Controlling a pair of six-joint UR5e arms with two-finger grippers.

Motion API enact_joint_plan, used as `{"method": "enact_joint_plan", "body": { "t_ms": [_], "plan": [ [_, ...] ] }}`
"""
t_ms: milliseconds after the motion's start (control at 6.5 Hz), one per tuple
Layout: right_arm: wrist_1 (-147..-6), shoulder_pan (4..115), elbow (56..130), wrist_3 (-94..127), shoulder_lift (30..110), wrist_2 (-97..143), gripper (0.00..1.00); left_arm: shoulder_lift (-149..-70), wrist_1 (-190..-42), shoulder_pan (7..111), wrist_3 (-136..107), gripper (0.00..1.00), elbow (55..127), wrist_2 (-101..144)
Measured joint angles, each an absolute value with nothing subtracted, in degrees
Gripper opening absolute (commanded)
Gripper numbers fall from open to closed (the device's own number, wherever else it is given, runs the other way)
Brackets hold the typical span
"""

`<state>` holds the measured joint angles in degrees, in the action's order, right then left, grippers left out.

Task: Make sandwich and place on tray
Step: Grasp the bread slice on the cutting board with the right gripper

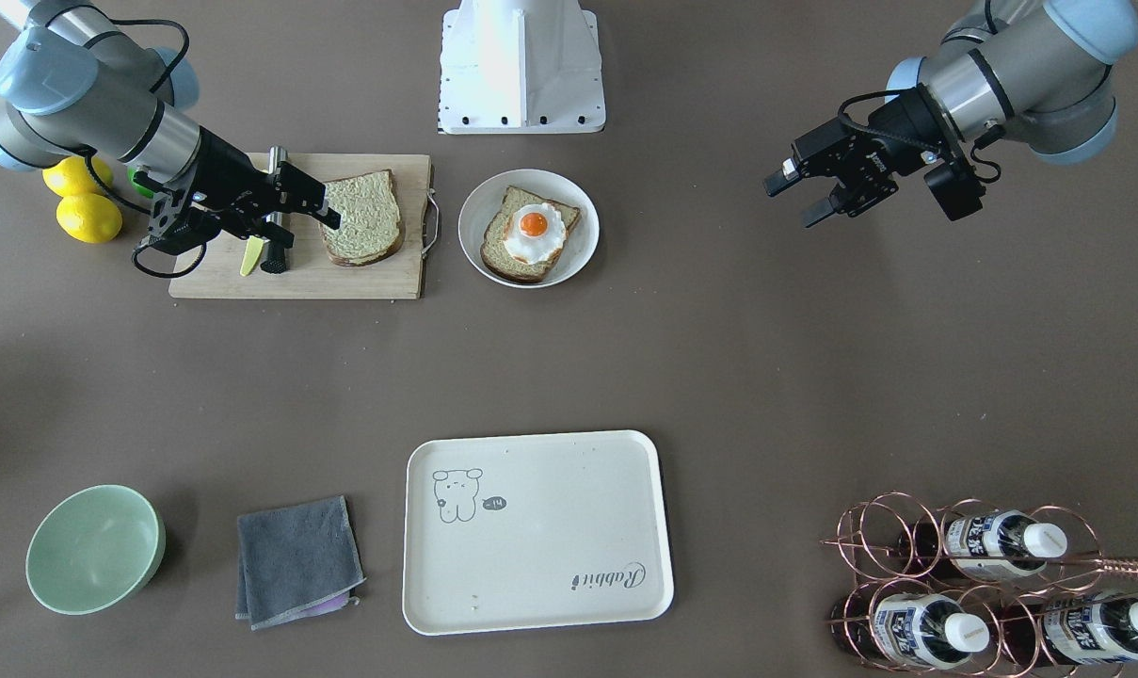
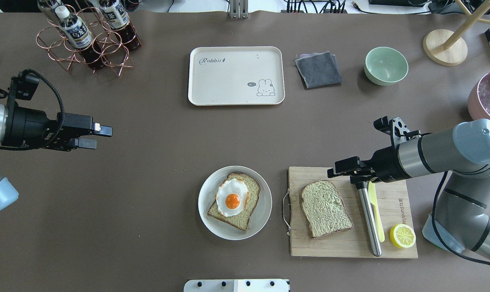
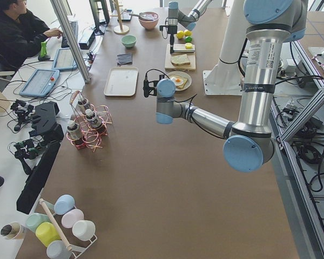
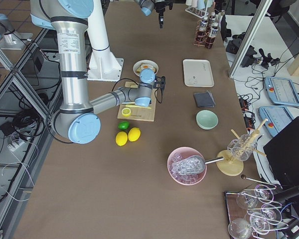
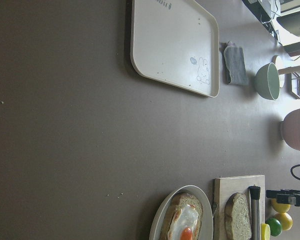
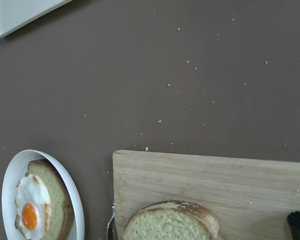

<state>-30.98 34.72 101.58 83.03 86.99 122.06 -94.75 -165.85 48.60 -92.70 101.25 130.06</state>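
right claw (image 1: 328, 213): jaws parted, nothing between them. i hang over the far side of the cutting board (image 2: 350, 243), fingertips by the edge of the loose slice (image 2: 325, 209). i cannot tell whether they touch it.
left claw (image 1: 790, 202): jaws parted, empty. it hovers above bare table (image 2: 147, 202), well apart from plate and tray.
sandwich (image 2: 252, 194): not stacked; it lies in two parts, side by side.
egg slice: pale greenish-tan crumb with a brown crust, lying flat on a round white plate (image 2: 265, 215) just beside the board's wire handle.
fried egg (image 2: 232, 198): glossy white with a ruffled outline and a domed orange yolk. it covers most of the egg slice.
loose slice: same bread, with a wrinkled, matt top face. it lies flat on the board at the end nearest the plate.
cutting board: rectangular, light wood with visible grain.
tray (image 2: 228, 81): flat, cream, smooth, rectangular with rounded corners and a low rim. it carries a small animal drawing and "rabbit" script, has nothing on it, and sits across the table from the plate.
board tools: a round steel bar (image 2: 368, 221) and a yellow-green knife (image 2: 375, 211) lie parallel, with a half lemon (image 2: 402, 236) cut face up at the corner.
beside tray: a folded grey cloth (image 2: 318, 69), then a smooth pale green bowl (image 2: 386, 65).
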Motion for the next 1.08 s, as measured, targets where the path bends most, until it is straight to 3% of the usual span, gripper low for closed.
{"method": "enact_joint_plan", "body": {
  "t_ms": [154,923,1077],
  "plan": [
    [-31.11,32.40,101.65,82.96,87.49,119.35,0.75,-94.72,-165.85,48.58,-92.66,0.98,101.20,130.05],
    [-31.29,28.34,101.76,82.88,89.41,114.20,0.68,-94.46,-165.89,48.59,-92.64,0.98,101.16,129.99],
    [-31.29,28.12,101.77,82.86,89.62,113.90,0.35,-94.43,-165.89,48.55,-92.64,0.98,101.16,129.99]
  ]
}}
